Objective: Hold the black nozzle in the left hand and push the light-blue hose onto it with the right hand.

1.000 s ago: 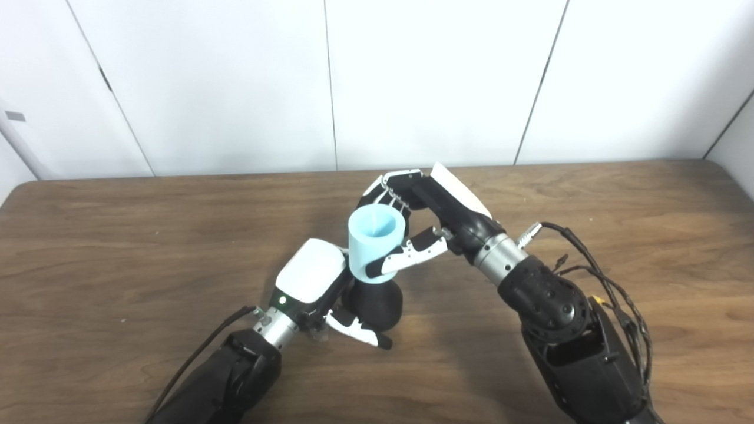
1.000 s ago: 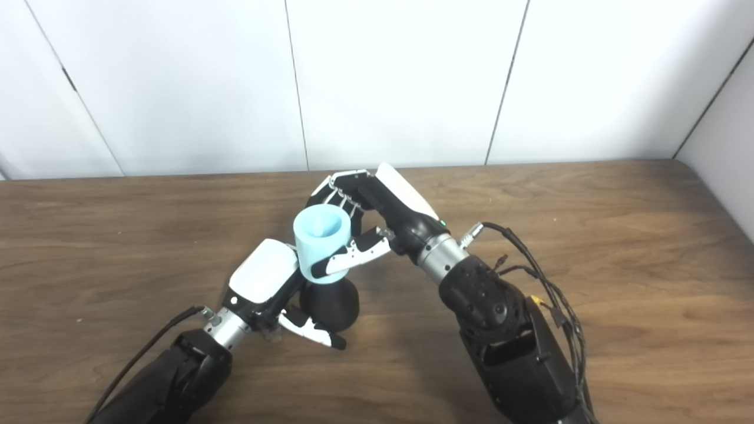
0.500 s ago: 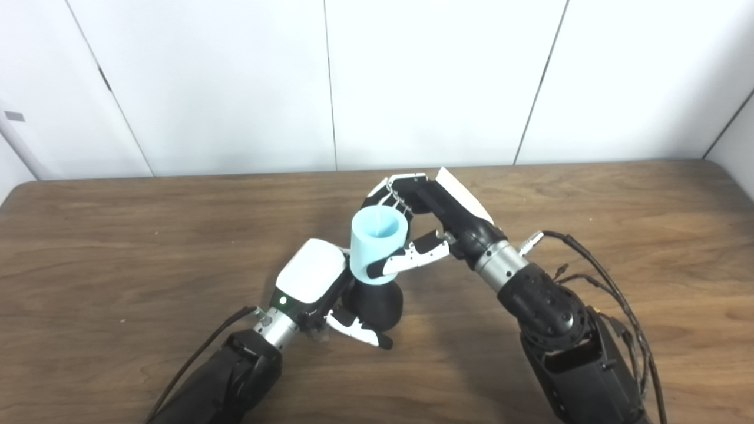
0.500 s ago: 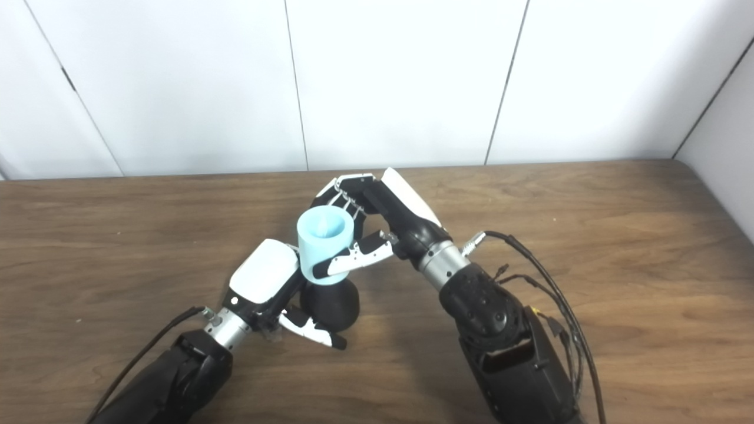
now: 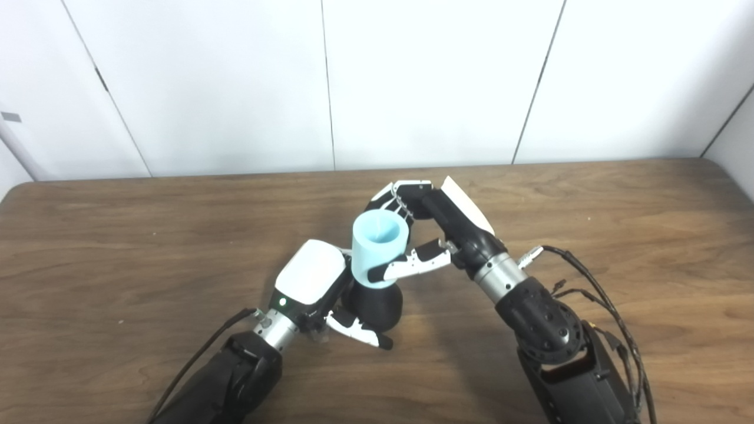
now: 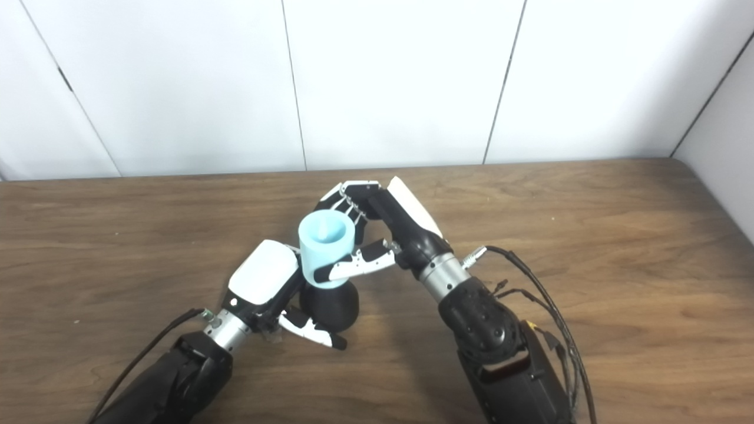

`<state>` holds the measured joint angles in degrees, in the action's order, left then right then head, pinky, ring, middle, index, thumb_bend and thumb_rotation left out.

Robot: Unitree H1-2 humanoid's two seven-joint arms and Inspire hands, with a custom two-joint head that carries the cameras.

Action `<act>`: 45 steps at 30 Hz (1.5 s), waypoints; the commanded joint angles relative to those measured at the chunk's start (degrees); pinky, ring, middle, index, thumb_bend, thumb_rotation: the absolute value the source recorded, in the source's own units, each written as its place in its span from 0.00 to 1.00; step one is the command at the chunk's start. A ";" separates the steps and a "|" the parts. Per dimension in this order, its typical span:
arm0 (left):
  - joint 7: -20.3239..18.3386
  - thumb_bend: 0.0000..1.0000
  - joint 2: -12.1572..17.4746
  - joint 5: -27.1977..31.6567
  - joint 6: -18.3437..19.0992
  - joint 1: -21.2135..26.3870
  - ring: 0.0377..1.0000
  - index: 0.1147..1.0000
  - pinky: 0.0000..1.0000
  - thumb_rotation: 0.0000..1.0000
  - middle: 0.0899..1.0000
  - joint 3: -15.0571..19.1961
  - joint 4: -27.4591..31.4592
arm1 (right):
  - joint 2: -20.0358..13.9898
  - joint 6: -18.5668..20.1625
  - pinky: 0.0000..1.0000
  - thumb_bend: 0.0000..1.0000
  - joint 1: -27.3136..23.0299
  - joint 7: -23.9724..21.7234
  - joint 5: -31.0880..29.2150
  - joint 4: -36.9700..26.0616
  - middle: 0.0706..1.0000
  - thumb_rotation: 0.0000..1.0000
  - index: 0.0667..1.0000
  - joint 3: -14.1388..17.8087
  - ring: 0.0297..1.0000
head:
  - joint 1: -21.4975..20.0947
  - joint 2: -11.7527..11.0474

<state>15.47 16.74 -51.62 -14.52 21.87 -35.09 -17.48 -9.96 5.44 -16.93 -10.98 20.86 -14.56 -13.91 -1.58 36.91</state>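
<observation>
- While white wall panels [image 5: 412,82] rise behind it, the brown wood-grain counter [image 5: 618,212] spans the full width of both head views and carries the work near its middle.
- Reaching in from the lower right of the light-blue hose, the right arm [image 5: 542,330] is black with a silver wrist ring, and loose black cables [image 5: 595,288] loop off its outer side.
- Reaching in from the lower left of the hose, the left arm [image 5: 230,377] is black too, with a thin cable along it and a small green light showing at the wrist.
- Right hand [image 5: 436,229]: its white-backed palm sits just to the right of the hose, fingers [image 5: 392,197] curled around the hose's far side and thumb pressed across its near face, so the hose is pinched between them.
- Left hand [image 6: 265,282]: its white back sits just left of and below the hose, fingers [image 6: 309,331] wrapped under and around the black nozzle, closed on it.
- Light-blue hose [image 5: 379,250]: a short, wide tube, upright with a slight tilt, its open mouth facing up, its lower end meeting the top of the nozzle; how far it overlaps the nozzle cannot be told.
- Black nozzle [image 5: 374,306]: a rounded dark body directly beneath the hose, close above the counter; whether it touches the wood cannot be told.
</observation>
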 commanded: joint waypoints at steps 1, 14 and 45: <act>-5.36 0.50 -1.71 -0.78 -0.89 -7.37 0.45 0.44 0.57 0.00 0.41 -4.90 -3.36 | -1.38 -3.76 0.27 0.51 -1.12 0.25 2.57 0.16 0.42 0.00 0.53 -0.84 0.35 | -0.05 0.04; -4.68 0.50 -1.76 -0.98 -0.67 -7.33 0.44 0.45 0.57 0.00 0.40 -5.08 -3.47 | -3.04 -10.40 0.26 0.51 -0.83 2.63 9.33 0.61 0.43 0.00 0.52 -2.66 0.35 | -0.01 0.04; -5.09 0.50 -1.68 -1.02 -0.19 -7.16 0.44 0.45 0.58 0.00 0.40 -5.38 -3.56 | -1.41 10.37 0.84 1.00 -1.45 -11.21 -7.72 -3.07 1.00 0.52 1.00 1.11 1.00 | -0.05 0.02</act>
<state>15.44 16.68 -51.55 -13.94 21.81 -35.74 -17.11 -11.53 15.75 -16.17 -21.96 14.82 -15.52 -13.56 -1.58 36.91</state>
